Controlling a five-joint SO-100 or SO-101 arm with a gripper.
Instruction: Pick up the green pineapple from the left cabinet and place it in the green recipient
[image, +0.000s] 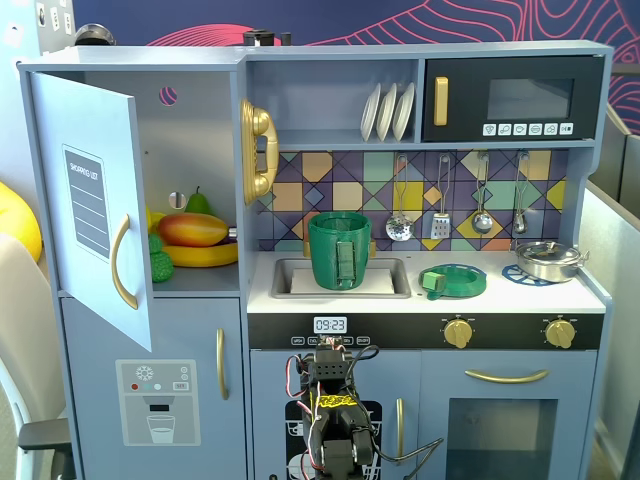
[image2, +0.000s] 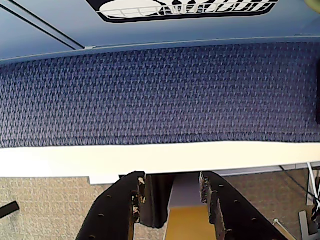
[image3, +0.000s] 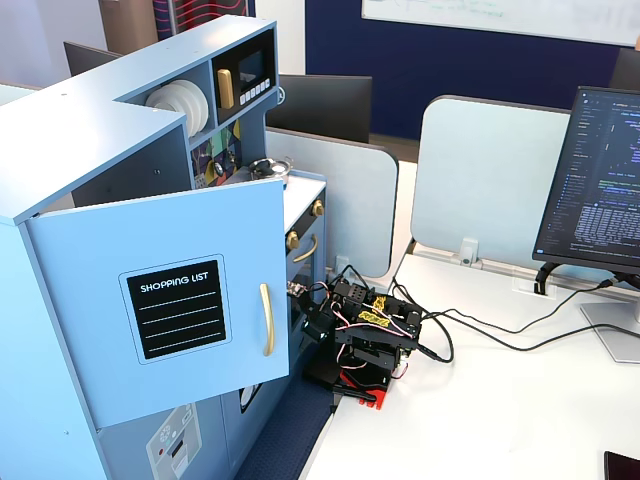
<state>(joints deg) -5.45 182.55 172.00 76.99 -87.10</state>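
Observation:
The left cabinet's door (image: 95, 200) stands open; it also shows in a fixed view (image3: 180, 300). On the shelf inside, the green pineapple (image: 160, 262) sits at the left, partly hidden by the door, beside a mango (image: 193, 229), a banana (image: 205, 255) and a pear (image: 198, 203). The green recipient (image: 340, 250) stands upright in the sink. My arm (image: 333, 410) is folded low in front of the kitchen, far below both. In the wrist view my gripper (image2: 171, 180) is open and empty, pointing at blue carpet.
A flat green dish with a green rim (image: 453, 280) and a metal pan (image: 548, 260) sit on the counter to the right of the sink. In a fixed view, cables (image3: 480, 335) and a monitor (image3: 600, 190) are on the white desk beside the arm (image3: 365, 335).

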